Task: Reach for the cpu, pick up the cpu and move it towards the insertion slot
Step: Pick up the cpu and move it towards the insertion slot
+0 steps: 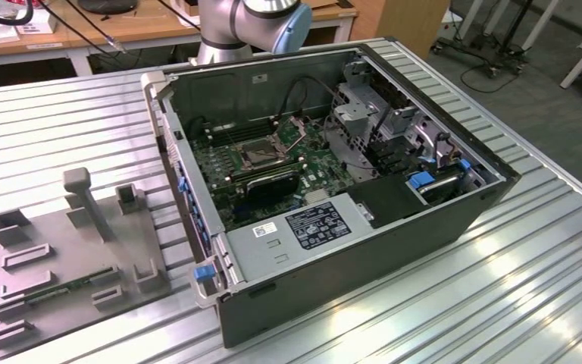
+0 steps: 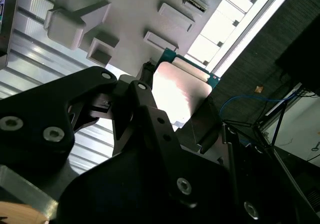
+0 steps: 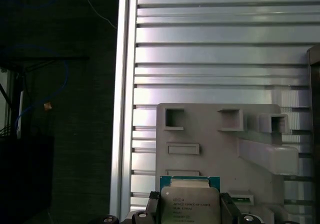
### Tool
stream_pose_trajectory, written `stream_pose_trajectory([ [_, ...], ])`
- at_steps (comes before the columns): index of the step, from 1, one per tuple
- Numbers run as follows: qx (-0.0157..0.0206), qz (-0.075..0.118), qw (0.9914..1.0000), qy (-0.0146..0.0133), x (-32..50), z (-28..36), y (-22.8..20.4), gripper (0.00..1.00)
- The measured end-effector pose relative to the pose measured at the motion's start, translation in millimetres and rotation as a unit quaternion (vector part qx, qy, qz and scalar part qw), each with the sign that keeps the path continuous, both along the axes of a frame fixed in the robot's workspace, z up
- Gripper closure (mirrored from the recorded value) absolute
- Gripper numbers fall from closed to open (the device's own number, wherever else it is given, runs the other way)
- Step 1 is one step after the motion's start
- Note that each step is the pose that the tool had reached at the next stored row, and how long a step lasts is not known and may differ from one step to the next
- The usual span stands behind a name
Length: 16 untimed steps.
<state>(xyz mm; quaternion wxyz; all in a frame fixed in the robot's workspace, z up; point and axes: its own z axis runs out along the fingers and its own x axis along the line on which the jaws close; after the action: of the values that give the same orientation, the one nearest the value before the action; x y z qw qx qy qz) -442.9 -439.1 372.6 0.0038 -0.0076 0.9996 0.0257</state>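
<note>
The cpu is a thin square chip with a silvery top and a green rim. My gripper is shut on it, with a black finger pressing on each of two opposite edges. In the second wrist view the cpu shines pale between the black linkages of the gripper. It hangs well above the grey fixture plate. The insertion slot is a square socket with a silvery frame and dark centre. It sits on the green board inside the open computer case.
The fixture plate lies on the ribbed metal table at the exterior view's left, with raised blocks, a tall post and a green memory stick. The arm's base stands behind the case. The table's edge borders dark floor.
</note>
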Motion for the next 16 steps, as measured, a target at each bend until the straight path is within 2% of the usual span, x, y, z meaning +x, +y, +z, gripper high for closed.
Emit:
stream_pose_trajectory([
  [12,0.0000,0.000,1.00000,0.0000,0.0,1.6,-0.2,0.46],
  [15,0.0000,0.000,1.00000,0.0000,0.0,3.1,-0.2,0.46],
  [16,0.0000,0.000,1.00000,0.0000,0.0,5.8,-0.2,0.46],
])
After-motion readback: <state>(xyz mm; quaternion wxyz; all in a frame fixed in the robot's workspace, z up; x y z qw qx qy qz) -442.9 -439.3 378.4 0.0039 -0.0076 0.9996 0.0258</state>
